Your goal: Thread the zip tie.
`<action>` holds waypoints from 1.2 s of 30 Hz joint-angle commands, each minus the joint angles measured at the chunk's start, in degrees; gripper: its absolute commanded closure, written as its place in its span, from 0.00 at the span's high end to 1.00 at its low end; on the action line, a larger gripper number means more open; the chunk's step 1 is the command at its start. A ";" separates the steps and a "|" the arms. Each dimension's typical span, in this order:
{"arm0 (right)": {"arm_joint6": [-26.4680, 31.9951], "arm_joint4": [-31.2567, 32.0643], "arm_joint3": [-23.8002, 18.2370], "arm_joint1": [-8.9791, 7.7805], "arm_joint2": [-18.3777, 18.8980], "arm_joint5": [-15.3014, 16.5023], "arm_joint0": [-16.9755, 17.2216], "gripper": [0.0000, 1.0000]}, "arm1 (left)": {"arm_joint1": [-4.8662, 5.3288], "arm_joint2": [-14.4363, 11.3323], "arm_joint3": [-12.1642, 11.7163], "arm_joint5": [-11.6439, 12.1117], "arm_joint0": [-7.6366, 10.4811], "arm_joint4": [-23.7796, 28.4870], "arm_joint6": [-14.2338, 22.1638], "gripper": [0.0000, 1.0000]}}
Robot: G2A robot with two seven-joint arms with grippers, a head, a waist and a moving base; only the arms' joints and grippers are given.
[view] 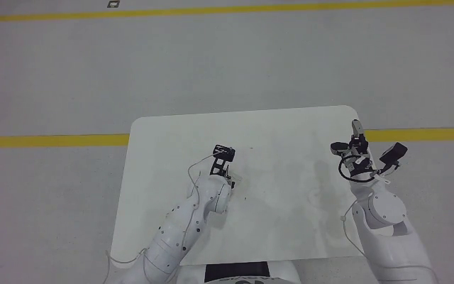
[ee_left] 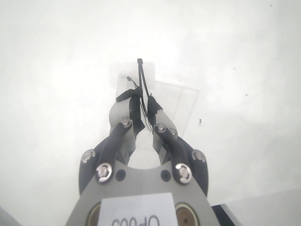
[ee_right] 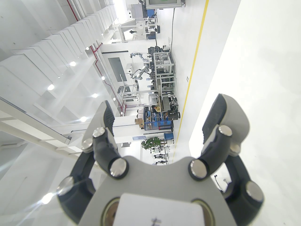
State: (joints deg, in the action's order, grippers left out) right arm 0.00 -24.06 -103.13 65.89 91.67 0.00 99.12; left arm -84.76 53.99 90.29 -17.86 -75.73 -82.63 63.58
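Left gripper (ee_left: 142, 96): its tape-wrapped fingers (ee_left: 135, 109) are closed together and clamped on the strap of the black zip tie (ee_left: 142, 76). The tie projects past the fingertips with its head at the far end, over the white table (view: 284, 220), left of the table's middle. A clear flat panel (ee_left: 185, 99) lies on the table beneath. Right gripper (ee_right: 164, 111): fingers wide apart with nothing between them, at the table's right edge, well apart from the tie.

White label (ee_left: 137, 209) behind my left gripper (ee_left: 142, 96): dark letters, upside down, cut off at the edge, they look like "OP00" and one more I can't make out. Label (ee_right: 160, 210) behind my right gripper (ee_right: 162, 104): a scrap of print, unreadable. Floor sign (view: 113, 4): too small.
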 commanded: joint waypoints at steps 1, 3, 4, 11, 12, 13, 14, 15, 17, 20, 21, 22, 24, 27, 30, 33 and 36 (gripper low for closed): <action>0.00 0.00 0.00 0.00 0.00 0.00 0.00 1.00 | 0.00 0.04 -0.28 -0.06 0.15 0.17 -0.07 0.10; 0.00 0.00 0.00 0.00 0.00 0.00 0.00 1.00 | -0.01 0.06 -0.64 -0.09 0.32 0.46 -0.11 0.10; 0.00 0.00 0.00 0.00 0.00 0.00 0.00 1.00 | -0.02 0.05 -0.84 -0.10 0.42 0.58 -0.12 0.10; 0.00 0.00 0.00 0.00 0.00 0.00 0.00 1.00 | -0.11 -0.30 -1.91 -0.36 0.98 1.19 -0.30 0.13; 0.00 0.00 0.00 0.00 0.00 0.00 0.00 1.00 | -0.12 -0.35 -2.10 -0.39 1.07 1.29 -0.35 0.13; 0.00 0.00 0.00 0.00 0.00 0.00 0.00 1.00 | -0.13 -0.40 -2.26 -0.41 1.15 1.35 -0.39 0.13; 0.00 0.00 0.00 0.00 0.00 0.00 0.00 1.00 | -0.14 -0.45 -2.40 -0.43 1.24 1.41 -0.41 0.13; 0.00 0.00 0.00 0.00 0.00 0.00 0.00 1.00 | -0.15 -0.50 -2.52 -0.48 1.34 1.48 -0.44 0.13; 0.00 0.00 0.00 0.00 0.00 0.00 0.00 1.00 | -0.16 -0.56 -2.67 -0.57 1.45 1.53 -0.45 0.11; 0.00 0.00 0.00 0.00 0.00 0.00 0.00 1.00 | -0.16 -0.62 -2.88 -0.73 1.58 1.62 -0.45 0.09; 0.00 0.00 0.00 0.00 0.00 0.00 0.00 1.00 | -0.15 -0.61 -3.00 -0.77 1.63 1.67 -0.47 0.07; 0.00 0.00 0.00 0.00 0.00 0.00 0.00 1.00 | -0.16 -0.62 -3.14 -0.93 1.69 1.67 -0.51 0.04; 0.00 0.00 0.00 0.00 0.00 0.00 0.00 1.00 | -0.16 -0.65 -3.20 -1.04 1.72 1.73 -0.58 0.00; 0.00 0.00 0.00 0.00 0.00 0.00 0.00 1.00 | -0.07 -0.49 -2.86 -1.04 1.61 1.70 -0.65 0.00; 0.00 0.00 0.00 0.00 0.00 0.00 0.00 1.00 | 0.21 0.10 -0.44 -1.04 0.49 1.35 -0.71 0.00; 0.00 0.00 0.00 0.00 0.00 0.00 0.00 1.00 | 0.72 1.04 3.24 -0.47 -1.50 0.55 0.13 0.00; 0.00 0.00 0.00 0.00 0.00 0.00 0.00 1.00 | 1.28 2.12 7.09 0.49 -3.72 -0.18 1.46 0.00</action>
State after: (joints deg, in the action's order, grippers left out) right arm 0.00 -24.06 -103.13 65.89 91.67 0.00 99.12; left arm -83.68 55.74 95.84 -17.74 -78.59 -82.57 64.60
